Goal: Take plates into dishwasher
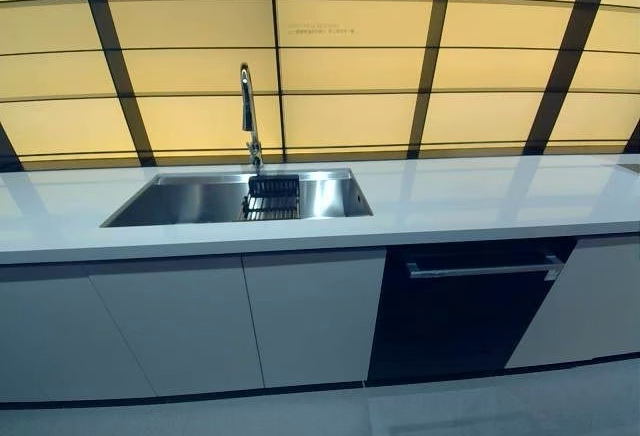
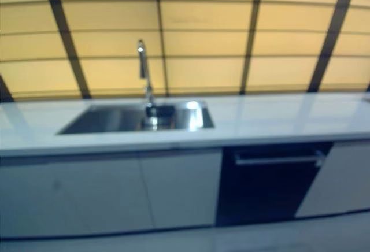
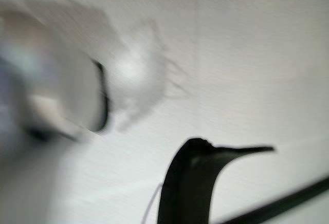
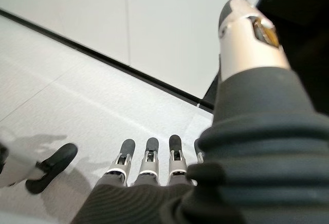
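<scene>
Kitchen counter seen from a distance; dishwasher shut, no plates in sight, both hands hanging low.

A long white countertop runs across, with a stainless steel sink at left holding a small black wire rack. The black-fronted dishwasher sits below the counter, right of the sink, its silver bar handle lying horizontal. The right hand hangs near the floor by that dark panel, fingers straight and empty, so probably nearer. The left hand's fingers cannot be made out.
</scene>
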Motion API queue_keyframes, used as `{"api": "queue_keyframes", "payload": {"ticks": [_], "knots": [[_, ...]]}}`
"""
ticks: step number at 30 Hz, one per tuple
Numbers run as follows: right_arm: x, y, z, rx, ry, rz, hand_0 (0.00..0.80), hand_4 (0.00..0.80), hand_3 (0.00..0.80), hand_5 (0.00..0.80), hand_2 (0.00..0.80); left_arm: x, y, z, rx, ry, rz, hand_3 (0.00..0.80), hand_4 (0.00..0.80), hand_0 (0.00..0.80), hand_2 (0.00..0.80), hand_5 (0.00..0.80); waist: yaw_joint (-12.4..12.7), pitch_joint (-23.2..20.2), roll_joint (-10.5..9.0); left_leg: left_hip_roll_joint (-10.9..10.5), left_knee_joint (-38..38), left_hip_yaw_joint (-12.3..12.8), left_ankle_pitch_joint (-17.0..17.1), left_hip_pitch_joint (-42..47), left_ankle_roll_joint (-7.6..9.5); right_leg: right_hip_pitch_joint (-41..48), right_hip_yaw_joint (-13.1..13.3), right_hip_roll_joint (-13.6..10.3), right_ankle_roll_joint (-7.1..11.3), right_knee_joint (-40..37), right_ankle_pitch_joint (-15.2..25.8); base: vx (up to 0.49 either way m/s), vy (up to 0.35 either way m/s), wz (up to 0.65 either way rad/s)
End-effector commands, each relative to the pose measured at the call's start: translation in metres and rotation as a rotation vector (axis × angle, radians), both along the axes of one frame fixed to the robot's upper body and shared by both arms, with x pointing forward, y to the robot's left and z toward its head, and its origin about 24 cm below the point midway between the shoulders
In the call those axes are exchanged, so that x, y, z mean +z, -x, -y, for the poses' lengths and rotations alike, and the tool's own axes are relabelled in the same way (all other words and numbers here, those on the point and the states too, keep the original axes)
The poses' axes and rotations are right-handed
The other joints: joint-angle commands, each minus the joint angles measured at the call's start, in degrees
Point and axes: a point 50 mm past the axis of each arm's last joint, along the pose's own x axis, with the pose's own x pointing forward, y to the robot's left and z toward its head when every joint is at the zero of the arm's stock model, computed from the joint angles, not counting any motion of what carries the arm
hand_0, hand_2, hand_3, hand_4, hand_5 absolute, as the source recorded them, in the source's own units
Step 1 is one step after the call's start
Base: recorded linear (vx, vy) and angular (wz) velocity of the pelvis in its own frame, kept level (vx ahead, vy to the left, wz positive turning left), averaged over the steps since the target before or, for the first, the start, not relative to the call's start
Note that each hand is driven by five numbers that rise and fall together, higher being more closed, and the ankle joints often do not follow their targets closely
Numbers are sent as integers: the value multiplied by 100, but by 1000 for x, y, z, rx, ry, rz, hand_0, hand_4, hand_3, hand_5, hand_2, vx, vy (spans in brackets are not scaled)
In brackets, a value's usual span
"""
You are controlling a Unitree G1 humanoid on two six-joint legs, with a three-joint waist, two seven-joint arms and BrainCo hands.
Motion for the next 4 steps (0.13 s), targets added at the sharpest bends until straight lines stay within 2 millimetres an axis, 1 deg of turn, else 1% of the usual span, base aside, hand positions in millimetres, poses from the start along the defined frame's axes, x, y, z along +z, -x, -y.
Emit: {"api": "queue_keyframes", "payload": {"ticks": [1, 4], "knots": [[1, -17, -8, 137, 14, -61, 0, 0, 0, 0, 0, 0, -21, 13, -92, 5, 11, 0, 0, 0, 0, 0, 72, 331, 66, -209, -14, 102, -430, 88, 434, -156, -38, 37, -152, 252, 3, -30, -18, -4], [-1, -12, -6, 113, 15, -110, 0, 0, 0, 0, 0, 0, -20, 11, -120, -12, 4, 0, 0, 0, 0, 0, 95, 334, 57, -210, -14, 93, -435, 94, 434, -134, -61, 44, -151, 232, 7, 0, 0, 0]]}}
